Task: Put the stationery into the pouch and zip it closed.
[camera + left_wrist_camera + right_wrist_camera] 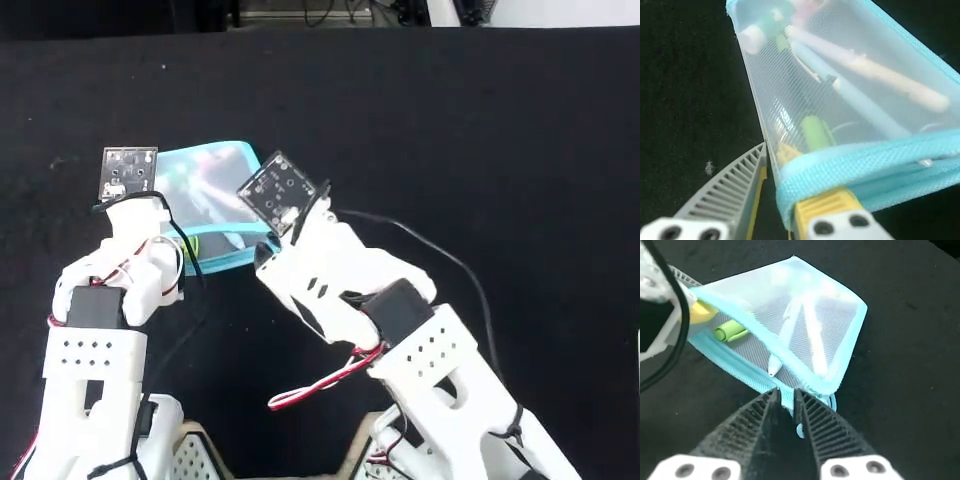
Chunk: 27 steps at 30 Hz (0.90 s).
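The translucent pouch (210, 195) with teal edging lies on the black table and holds several pens (870, 75), a green marker (731, 331) and a small white eraser (752, 37). Its zip edge (747, 372) gapes, and a pen tip (772, 371) pokes out of the opening. My left gripper (775, 167) is shut on the pouch's near left corner, its yellow-padded finger (827, 207) against the teal zip band. At the near right corner, my right gripper (786, 399) is opening at the teal zipper pull (800, 430).
Black cloth (480, 130) covers the table, with open room to the right of the pouch and behind it. A black cable (430, 250) and red-white wires (320, 385) trail from the right arm. Both arm bases stand at the near edge.
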Available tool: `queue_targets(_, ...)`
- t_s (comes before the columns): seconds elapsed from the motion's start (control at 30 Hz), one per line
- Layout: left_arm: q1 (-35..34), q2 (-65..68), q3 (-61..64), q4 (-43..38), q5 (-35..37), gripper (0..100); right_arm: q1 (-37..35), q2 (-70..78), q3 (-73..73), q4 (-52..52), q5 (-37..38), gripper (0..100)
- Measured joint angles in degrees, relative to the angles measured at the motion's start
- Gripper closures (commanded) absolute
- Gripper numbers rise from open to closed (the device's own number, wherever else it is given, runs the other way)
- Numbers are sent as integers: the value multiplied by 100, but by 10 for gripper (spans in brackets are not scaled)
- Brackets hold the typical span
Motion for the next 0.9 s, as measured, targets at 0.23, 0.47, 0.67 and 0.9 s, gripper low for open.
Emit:
queue_targets(0.23, 0, 0, 0, 0, 0, 970, 369, 0, 360, 0, 185, 734)
queue_targets(0.47, 0, 0, 0, 0, 0, 970, 897, 9, 651, 0, 211, 733)
queue_targets(0.67, 0, 0, 0, 0, 0, 970, 589, 9, 1591, -360, 1284, 733)
queue_targets(0.9, 0, 0, 0, 0, 0, 970, 492, 9, 2435, -1688, 1705, 733)
